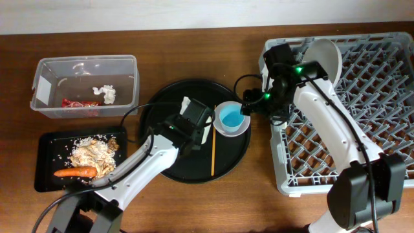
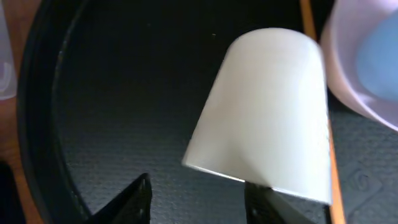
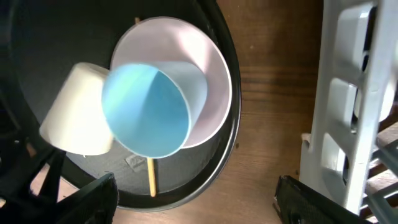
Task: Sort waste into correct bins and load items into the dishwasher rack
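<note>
**Overhead.** The round black tray [image 1: 169, 169] sits mid-table. Left of it stands the clear tub [image 1: 127, 72], holding the red wrapper [image 1: 77, 103] and the crumpled napkin [image 1: 105, 94]. Below the tub lies the shallow black tray [image 1: 46, 162] with the rice [image 1: 94, 155] and the carrot [image 1: 74, 172]. On the round tray's right edge the light-blue cup [image 1: 230, 118] sits inside the pale bowl [image 1: 240, 130], and the wooden stick [image 1: 213, 150] lies just left of them. The left gripper [image 1: 194, 122] hangs over the tray's middle. The right gripper [image 1: 249, 107] hovers at its right rim. The grey rack [image 1: 362, 129] lies right of the tray, with the plate [image 1: 326, 57] propped in its far corner.

**Left wrist.** The white cup [image 2: 267, 112] lies on its side on the round tray. The left gripper's fingers [image 2: 140, 199] are part open at the cup's rim, not closed on it. The stick runs along the cup's right side, with the bowl beyond it.

**Right wrist.** The blue cup leans in the bowl at the tray's edge, and the white cup is to its left. The right gripper's fingers [image 3: 93, 196] stand wide apart, holding nothing. The rack stands off the tray to the right.
</note>
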You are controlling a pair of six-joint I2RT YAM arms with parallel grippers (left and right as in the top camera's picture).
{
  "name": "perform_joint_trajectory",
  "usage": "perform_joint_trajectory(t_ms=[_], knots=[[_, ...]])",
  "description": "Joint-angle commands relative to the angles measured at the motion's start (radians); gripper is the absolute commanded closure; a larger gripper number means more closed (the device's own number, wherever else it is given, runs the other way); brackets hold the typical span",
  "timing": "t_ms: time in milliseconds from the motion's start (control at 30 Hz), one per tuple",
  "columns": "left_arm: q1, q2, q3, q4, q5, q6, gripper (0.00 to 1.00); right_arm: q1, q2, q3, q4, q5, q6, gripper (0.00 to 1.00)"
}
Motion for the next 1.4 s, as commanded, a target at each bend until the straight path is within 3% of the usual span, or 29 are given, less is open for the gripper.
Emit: perform_joint_trajectory(t_ms=[0,100,200,300,333,400,467,567,667,767,900,1000,1300,1367], knots=[[0.053,0.007,-0.008,-0.023,-0.020,-0.054,0.55,0.002,0.003,0.056,-0.012,0.005,-0.015,0.16],[0.065,0.007,-0.008,-0.029,0.089,-0.054,0.55,0.002,0.003,0.056,-0.017,0.005,-0.014,0.16],[0.065,0.005,-0.008,-0.054,0.233,-0.056,0.64,0.002,0.003,0.056,-0.023,0.005,-0.015,0.15],[0.065,-0.065,-0.008,-0.097,0.257,-0.093,0.66,0.002,0.003,0.056,-0.023,0.005,-0.015,0.15],[0.065,-0.111,-0.007,-0.103,0.257,-0.100,0.63,0.002,0.003,0.056,-0.023,0.005,-0.014,0.15],[0.065,-0.196,-0.007,-0.106,0.272,-0.116,0.38,0.002,0.003,0.056,-0.023,0.005,-0.014,0.15],[0.065,-0.239,-0.007,-0.112,0.380,-0.136,0.37,0.002,0.003,0.056,-0.023,-0.001,-0.014,0.15],[0.065,-0.200,-0.015,-0.111,0.398,-0.254,0.37,0.003,0.003,0.056,-0.019,-0.050,-0.014,0.15],[0.065,-0.097,-0.018,-0.095,0.509,-0.330,0.49,0.017,0.003,0.056,-0.020,-0.055,-0.014,0.15],[0.071,-0.033,-0.018,-0.088,0.513,-0.436,0.49,0.021,0.003,0.056,-0.020,-0.055,-0.014,0.14],[0.087,0.008,-0.018,0.014,0.546,-0.441,0.53,0.021,0.003,0.056,-0.023,-0.055,-0.015,0.14],[0.102,0.034,-0.018,0.047,0.545,-0.475,0.66,0.021,0.003,0.056,-0.031,-0.055,-0.015,0.15],[0.142,0.085,-0.018,0.105,0.457,-0.476,0.69,0.021,0.003,0.056,-0.034,-0.055,-0.015,0.14],[0.142,0.085,-0.018,0.108,0.436,-0.476,0.80,0.021,0.003,0.056,-0.035,-0.055,-0.015,0.15]])
